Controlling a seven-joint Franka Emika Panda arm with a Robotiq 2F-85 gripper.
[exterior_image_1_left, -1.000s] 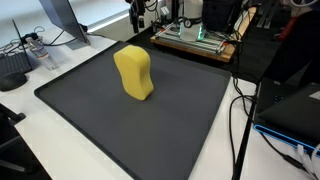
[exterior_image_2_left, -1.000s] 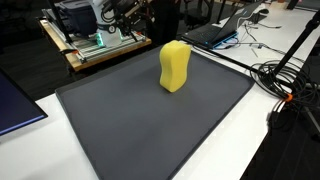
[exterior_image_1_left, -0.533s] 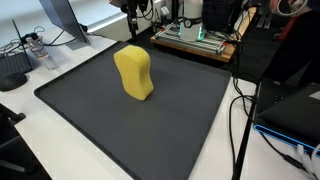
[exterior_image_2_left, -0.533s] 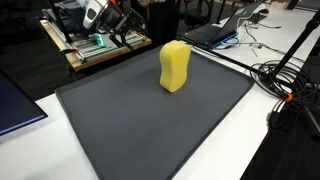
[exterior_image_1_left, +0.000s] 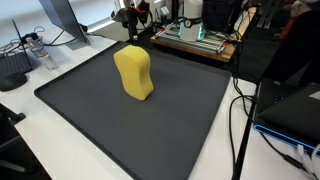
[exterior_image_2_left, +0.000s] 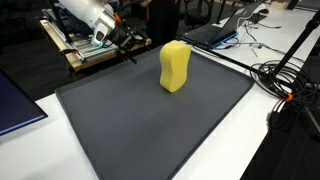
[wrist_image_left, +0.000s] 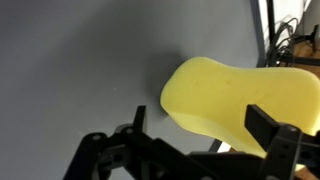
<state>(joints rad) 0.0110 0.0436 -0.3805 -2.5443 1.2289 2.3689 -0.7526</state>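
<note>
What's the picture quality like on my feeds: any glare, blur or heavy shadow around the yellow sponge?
Wrist view: the yellow sponge is bright and a bit soft, with a faint shadow on the mat along its left edge; the hand is a dark, blurry silhouette. In both exterior views: even light, no glare on the mat, sponge crisp.

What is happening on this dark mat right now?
A robot arm holds its open gripper over the far edge of the dark mat, close to a yellow sponge. The sponge stands upright on the mat. The gripper holds nothing and seems not to touch the sponge.
</note>
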